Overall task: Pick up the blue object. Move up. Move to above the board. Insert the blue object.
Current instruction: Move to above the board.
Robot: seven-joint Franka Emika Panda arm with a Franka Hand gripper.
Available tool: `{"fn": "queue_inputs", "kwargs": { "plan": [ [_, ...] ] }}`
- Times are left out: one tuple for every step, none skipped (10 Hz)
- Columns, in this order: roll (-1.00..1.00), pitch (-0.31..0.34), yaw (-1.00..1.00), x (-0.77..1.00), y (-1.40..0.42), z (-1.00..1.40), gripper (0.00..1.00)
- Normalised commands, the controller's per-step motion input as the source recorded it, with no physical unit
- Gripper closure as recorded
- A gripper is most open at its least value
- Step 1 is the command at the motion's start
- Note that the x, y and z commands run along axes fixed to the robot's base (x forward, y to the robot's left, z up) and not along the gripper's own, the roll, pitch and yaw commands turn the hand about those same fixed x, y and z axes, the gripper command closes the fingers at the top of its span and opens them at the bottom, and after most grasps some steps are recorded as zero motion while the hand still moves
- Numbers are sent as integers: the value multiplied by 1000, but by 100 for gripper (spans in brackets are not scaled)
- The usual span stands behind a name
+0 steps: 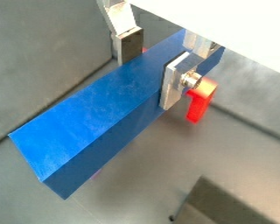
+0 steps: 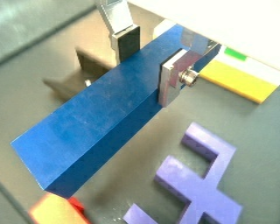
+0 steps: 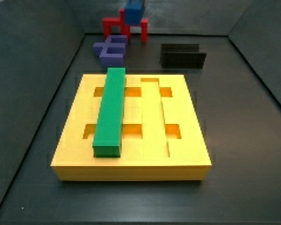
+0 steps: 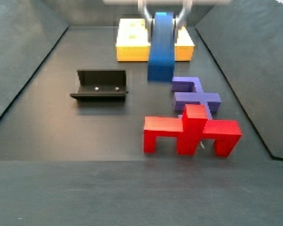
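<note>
Hand [image 2: 149,54] clenched on the blue object [image 2: 101,127], a long, straight, dark blue rectangular bar.

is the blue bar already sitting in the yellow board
No: in a side view the gripper holds the blue object level in the air, apart from the board, where only the green bar lies.

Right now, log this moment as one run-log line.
phase: carry | gripper: shut on blue object, lifted off floor | board: green bar in one groove | insertion: not yet done
</note>
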Motion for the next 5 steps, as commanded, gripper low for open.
{"fn": "queue_inputs", "kwargs": {
  "plan": [
    [25,49,7,6,5,1400,100],
    [27,65,3,-4,4,1400,100],
    [16,53,6,18,-2,972,100],
    [13,57,2,35,2,748,100],
    [11,71,2,32,-1,352,100]
  ]
}}
